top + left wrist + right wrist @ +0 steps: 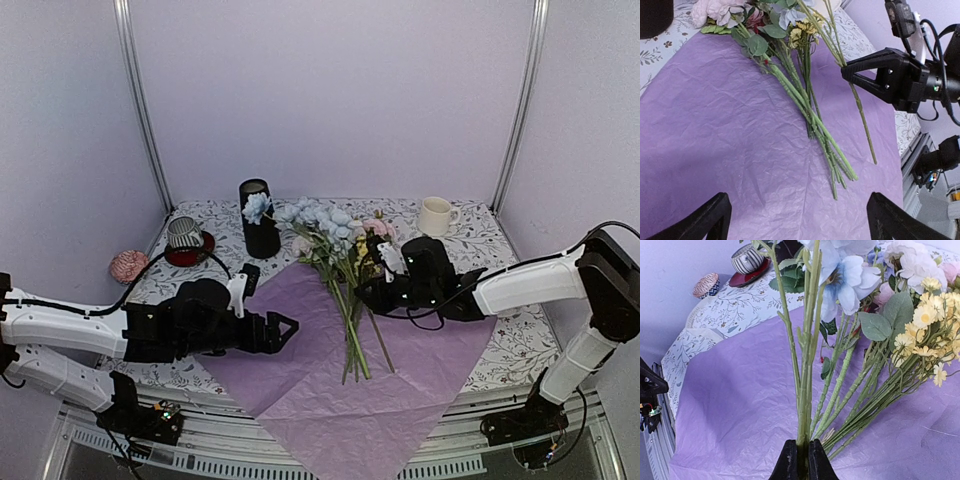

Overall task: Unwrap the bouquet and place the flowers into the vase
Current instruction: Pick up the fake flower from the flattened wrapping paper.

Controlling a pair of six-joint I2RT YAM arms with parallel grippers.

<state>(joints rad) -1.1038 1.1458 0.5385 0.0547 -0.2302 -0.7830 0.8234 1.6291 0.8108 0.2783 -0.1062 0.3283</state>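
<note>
1. Right gripper [801, 460], black, two-fingered. The jaws were pressed together on one long green plastic stem [805, 365]. The stem rose from the fingertips towards the blooms. In the left wrist view it ran apart from the main bunch, and its lower end reached past the fingers over the paper.

2. Flowers [330, 240], artificial, in pale blue, pink and white with small yellow clusters. They lay on their sides just beside the right gripper, heads towards the back of the table. Their green stems were gathered and pointed at the near edge.

3. Paper sheet [300, 385], pink-lilac crinkled tissue. It was spread open and flat beneath the stems, with its near corner hanging over the table's front edge.

4. Left gripper [285, 328], black, two-fingered. The jaws stood wide apart and held nothing. It was over the left part of the sheet, pointing towards the stems and apart from them.

5. Vase [260, 232], a tall, slim, matte black tapered cylinder. It stood upright at the back of the table, left of the flower heads. One pale blue bloom overlapped its side, and whether they touched could not be told.

6. Cream ceramic mug [435, 215], upright at back right.

7. Striped cup [184, 232], on a red saucer [196, 252], at back left.

8. Small pink woven basket [128, 266], at the far left edge.

9. White floral-patterned tablecloth [500, 250], under everything.
</note>
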